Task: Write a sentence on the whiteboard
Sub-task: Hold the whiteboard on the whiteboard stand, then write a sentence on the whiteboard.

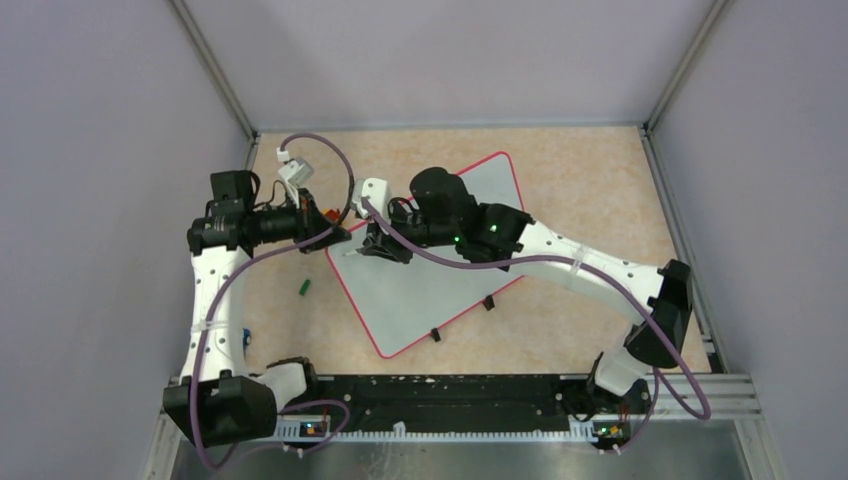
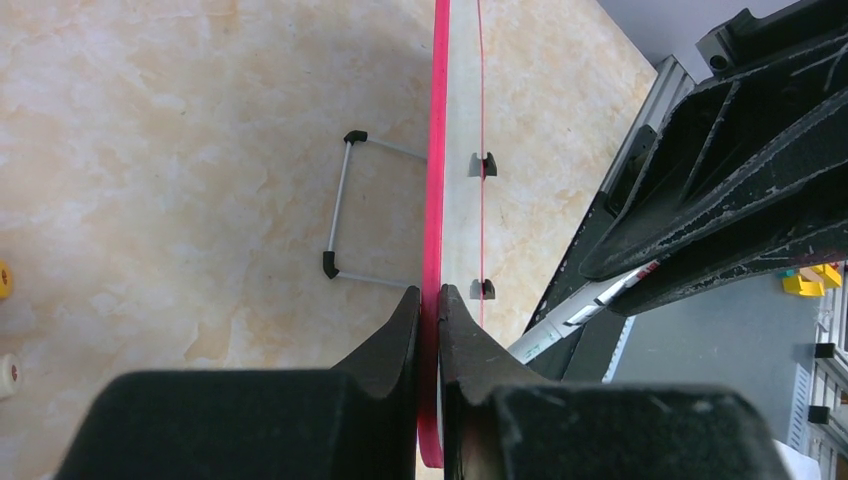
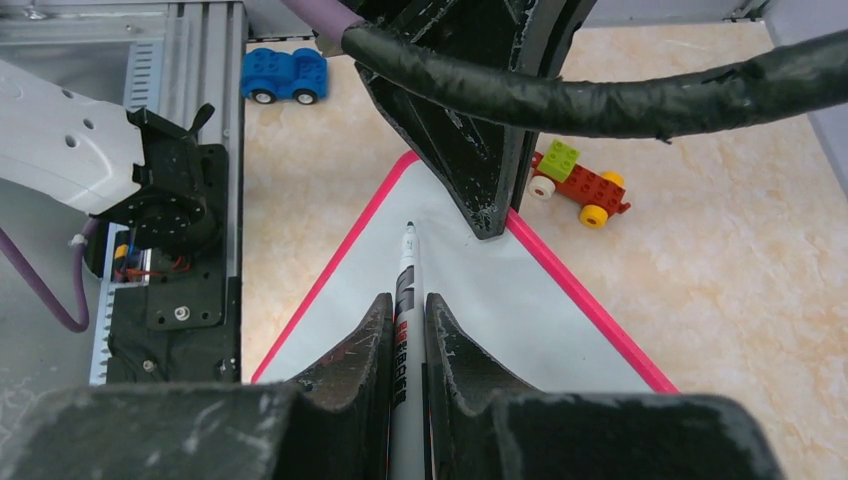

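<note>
Left tool (image 2: pixel 430 292) pinches the whiteboard (image 1: pixel 440 290) by its red rim; the board lies skewed on the tabletop (image 1: pixel 590 190). Right tool (image 3: pixel 407 300) grips a marker (image 3: pixel 407 255), tip near a blank corner. Writing appears unstarted; next move calls for light tip contact.

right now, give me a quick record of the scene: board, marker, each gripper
whiteboard: askew on the table, no writing visible
left gripper: shut on the whiteboard's red rim
right gripper: shut on the marker
marker tip: points at the whiteboard near a corner, contact unclear
small green piece: on the table, left of the whiteboard in the top view
</note>
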Available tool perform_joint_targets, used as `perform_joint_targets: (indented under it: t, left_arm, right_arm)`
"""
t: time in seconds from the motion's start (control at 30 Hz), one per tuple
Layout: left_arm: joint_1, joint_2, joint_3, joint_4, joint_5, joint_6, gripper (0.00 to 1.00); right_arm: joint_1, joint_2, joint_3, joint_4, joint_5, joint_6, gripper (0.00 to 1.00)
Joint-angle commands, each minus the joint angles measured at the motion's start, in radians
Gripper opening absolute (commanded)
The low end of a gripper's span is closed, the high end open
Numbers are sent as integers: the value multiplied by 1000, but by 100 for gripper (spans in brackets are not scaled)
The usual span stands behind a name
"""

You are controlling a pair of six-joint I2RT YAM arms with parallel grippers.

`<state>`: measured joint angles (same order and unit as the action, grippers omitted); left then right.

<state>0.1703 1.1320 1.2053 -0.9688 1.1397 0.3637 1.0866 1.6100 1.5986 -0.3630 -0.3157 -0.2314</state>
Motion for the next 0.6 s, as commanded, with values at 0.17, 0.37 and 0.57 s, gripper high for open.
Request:
perform_joint_targets:
  t: [0.17,0.37,0.57]
  left_arm:
    - [6,-30,-10,36,-25,-11,0]
    - [6,-32,-16,37,-29,-9,0]
    - [6,-34,-16,39,-36,-12,0]
  right_arm:
    - [16,18,48,38,23,-2,0]
    - [17,34,66,33,20,-7,0]
    - [16,42,53,39,29,-21,0]
